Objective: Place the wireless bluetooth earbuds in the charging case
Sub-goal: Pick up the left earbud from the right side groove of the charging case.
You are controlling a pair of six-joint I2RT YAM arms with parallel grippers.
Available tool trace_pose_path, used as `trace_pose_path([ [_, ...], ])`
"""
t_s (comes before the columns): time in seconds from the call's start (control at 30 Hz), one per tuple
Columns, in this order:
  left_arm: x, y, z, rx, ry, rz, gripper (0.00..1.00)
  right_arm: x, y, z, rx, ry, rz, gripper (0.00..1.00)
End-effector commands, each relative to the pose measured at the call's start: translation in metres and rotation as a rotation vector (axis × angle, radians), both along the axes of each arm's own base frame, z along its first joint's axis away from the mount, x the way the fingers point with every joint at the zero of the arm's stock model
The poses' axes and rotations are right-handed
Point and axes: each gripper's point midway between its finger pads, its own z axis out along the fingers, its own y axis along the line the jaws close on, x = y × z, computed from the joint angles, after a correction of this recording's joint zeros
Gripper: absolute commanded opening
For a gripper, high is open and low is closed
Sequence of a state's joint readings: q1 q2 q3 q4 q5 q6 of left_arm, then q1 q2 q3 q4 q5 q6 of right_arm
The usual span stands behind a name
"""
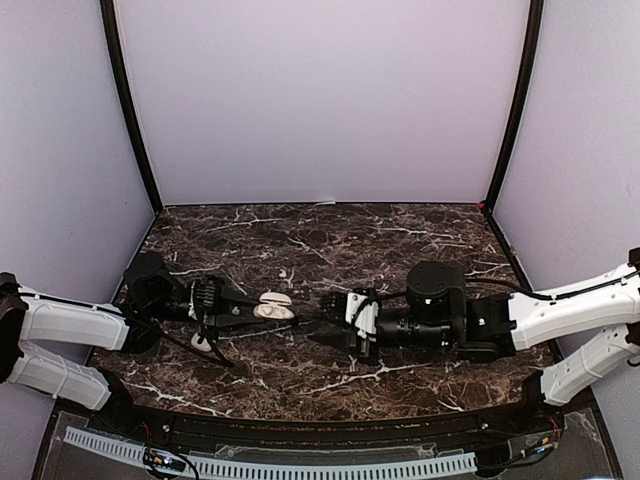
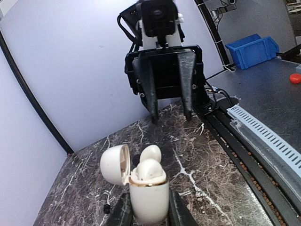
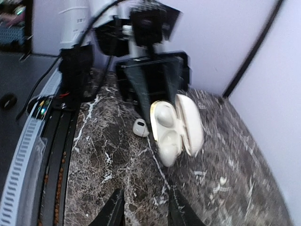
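White charging case [image 2: 150, 190], lid open, clamped in left gripper [image 2: 148, 207]; earbuds [image 2: 149, 168] sit in its top, stems hidden. Right gripper [image 3: 146, 193] jaws parted, holding nothing. Right wrist view blurred; small white item [image 3: 140, 127] unidentifiable.

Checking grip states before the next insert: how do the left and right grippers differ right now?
The left gripper is shut on the charging case, whose lid is open; the right gripper is open with nothing between its fingers. The left gripper's fingers clamp the case's sides, while the right gripper's tips are apart from the case, across a gap. Shared: both sit low over the marble table, pointing at each other.
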State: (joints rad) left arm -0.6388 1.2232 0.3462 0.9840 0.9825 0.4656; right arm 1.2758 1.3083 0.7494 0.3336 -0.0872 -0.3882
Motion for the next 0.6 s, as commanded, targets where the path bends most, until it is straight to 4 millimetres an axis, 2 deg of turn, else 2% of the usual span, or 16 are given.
trace_pose_path([
  [0.0,0.017,-0.003,0.001,0.026,-0.021,0.086,0.00,0.049,-0.011,0.036,0.136,0.393,-0.379,0.30],
  [0.13,0.021,-0.008,0.002,0.034,-0.061,0.074,0.00,0.055,-0.016,0.022,0.027,0.649,-0.519,0.30],
  [0.27,0.029,-0.010,0.000,0.033,-0.128,0.116,0.00,0.050,-0.011,0.024,0.049,0.842,-0.504,0.43],
  [0.43,0.030,-0.011,-0.001,0.026,-0.207,0.142,0.00,0.060,-0.021,0.010,0.052,0.971,-0.563,0.46],
  [0.57,0.037,-0.012,0.001,0.020,-0.223,0.177,0.00,0.071,-0.014,0.006,0.051,1.015,-0.603,0.44],
])
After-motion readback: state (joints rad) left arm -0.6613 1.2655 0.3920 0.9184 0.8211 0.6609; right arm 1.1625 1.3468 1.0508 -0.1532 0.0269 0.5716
